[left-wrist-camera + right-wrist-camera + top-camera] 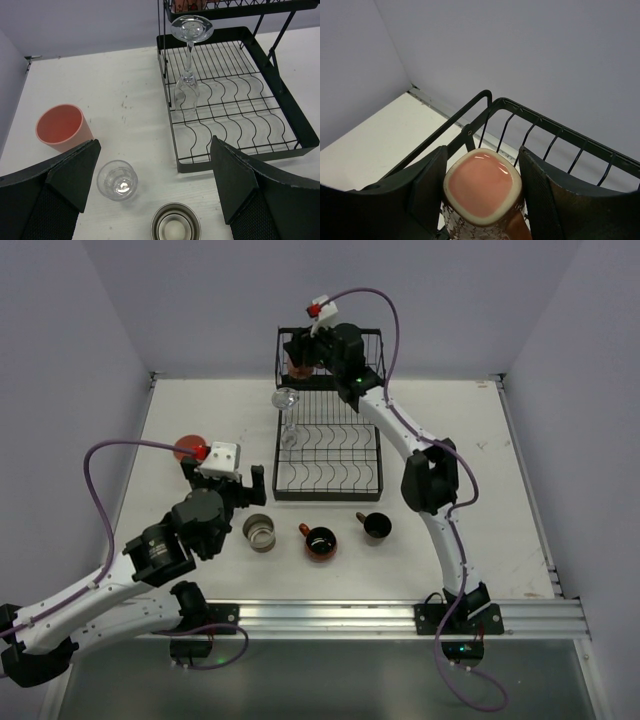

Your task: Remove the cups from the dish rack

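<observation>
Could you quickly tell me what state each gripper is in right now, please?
Left gripper: open, holding nothing.
Right gripper: closed on the upturned white-and-brown cup in the dish rack.

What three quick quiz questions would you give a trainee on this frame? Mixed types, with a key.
1. True or false: the wine glass stands upright on the table.
2. The right pincer grips: A) a salmon tumbler on the table; B) the upturned cup in the dish rack's raised tier; C) a dark mug.
3. Short answer: is the left pincer open or shut?
Key: 1 false, it sits inverted in the rack's flat tier; 2 B; 3 open, holding nothing.
</observation>
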